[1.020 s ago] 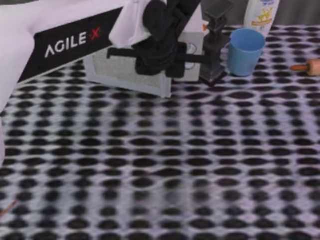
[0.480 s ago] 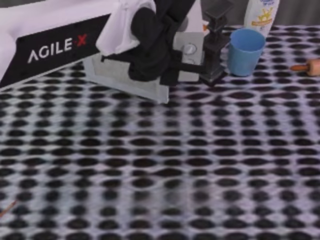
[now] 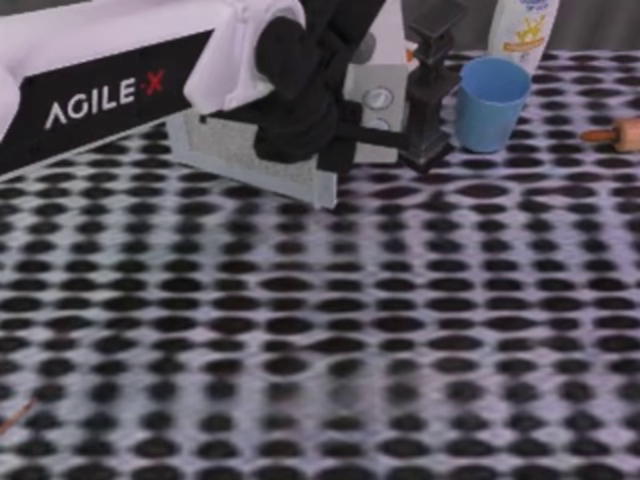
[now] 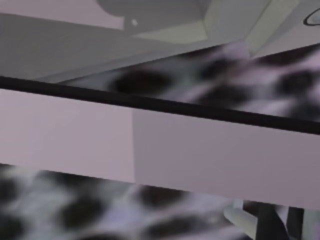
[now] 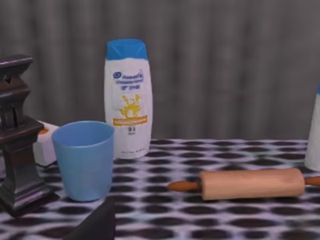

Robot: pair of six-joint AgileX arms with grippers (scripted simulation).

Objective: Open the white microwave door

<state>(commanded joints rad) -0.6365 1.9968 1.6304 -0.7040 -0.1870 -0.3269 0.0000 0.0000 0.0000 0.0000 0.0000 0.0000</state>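
White microwave door (image 3: 262, 163) (grey mesh window) stands swung partly open.

We are looking at a table (image 3: 400, 330) wearing a black-and-white oval-patterned cloth, filling nearly everything from nine to three o'clock. A grey ribbed curtain (image 5: 225, 65) is hanging behind it at twelve o'clock.

Wooden rolling pin (image 5: 252, 183), matt finish

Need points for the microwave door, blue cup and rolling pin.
white microwave door (image 3: 240, 160), top view, grey mesh window.
blue cup (image 5: 84, 159), right wrist view, outer wall.
rolling pin (image 5: 252, 183), right wrist view, wooden barrel.
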